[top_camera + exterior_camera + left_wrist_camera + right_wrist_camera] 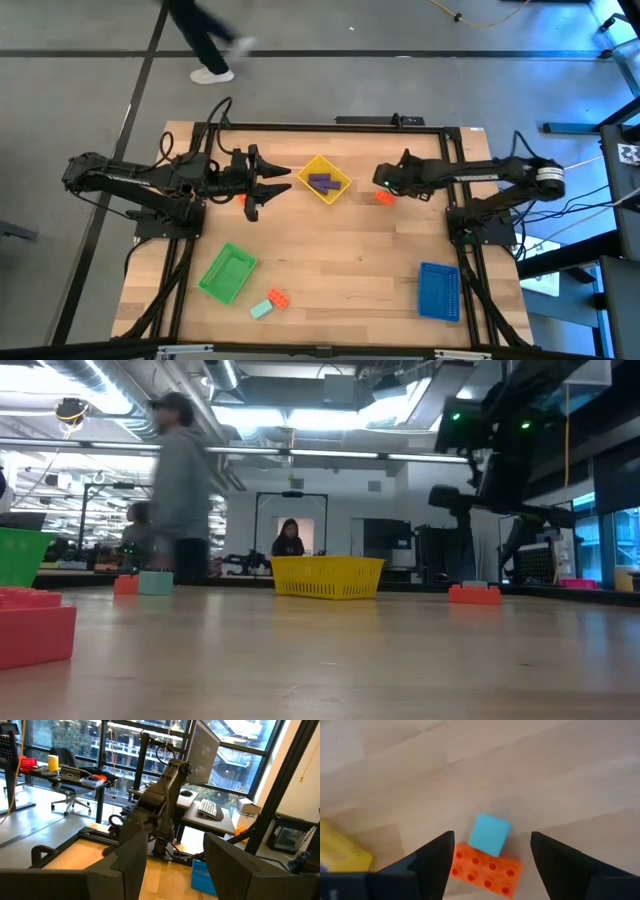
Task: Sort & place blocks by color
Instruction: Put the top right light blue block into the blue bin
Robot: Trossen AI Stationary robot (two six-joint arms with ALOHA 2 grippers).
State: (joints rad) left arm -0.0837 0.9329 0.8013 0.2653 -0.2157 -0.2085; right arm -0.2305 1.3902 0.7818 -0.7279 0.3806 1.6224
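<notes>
Purple blocks (320, 182) already lie in the yellow tray (339, 171) at upper centre. Orange brick (486, 870) and teal block (489, 834) wait beneath the released right claw (490, 855); the left claw (270, 184) is also released.

Three blocks (320, 183) sit in the middle tray (340, 172) at the table's (340, 250) back, two trays (228, 273) up front, left and right.

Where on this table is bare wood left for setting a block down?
Widest bare patch: mid-table, between the green tray, yellow tray and blue tray. Crowded: beside the yellow tray, under the right gripper over its orange block; and the left gripper.
</notes>
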